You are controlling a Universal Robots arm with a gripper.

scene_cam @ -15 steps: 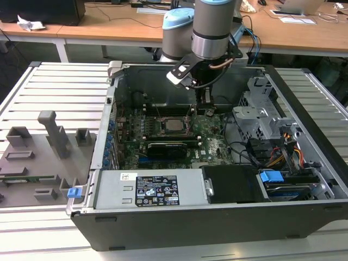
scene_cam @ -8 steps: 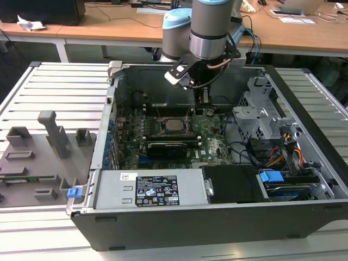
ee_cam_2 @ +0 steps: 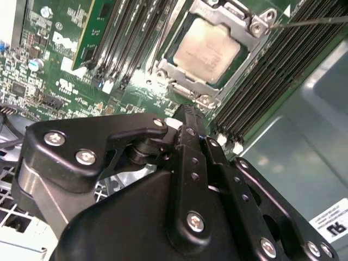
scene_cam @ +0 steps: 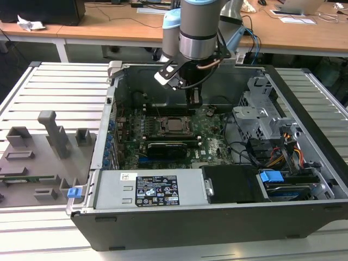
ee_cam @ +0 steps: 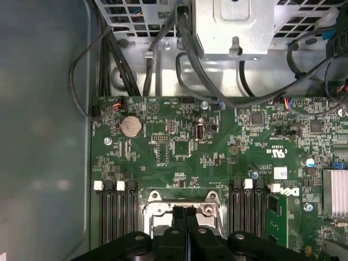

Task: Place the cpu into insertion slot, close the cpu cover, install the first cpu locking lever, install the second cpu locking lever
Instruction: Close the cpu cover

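Observation:
The cpu, a silvery-beige square, lies in the insertion slot on the green motherboard. The silvery cpu cover frames it and looks laid down over it. A thin locking lever runs out from one corner of the socket. My gripper hangs just beyond the socket's far edge, inside the open computer case. In both wrist views its black fingers are pressed together with nothing between them, and the tip hovers a little off the socket frame.
Black memory slots flank the socket on both sides. A black graphics card sits in front of it. The drive cage with cables and the power supply take up the exterior view's right and front of the case. A grey fixture tray lies at the left.

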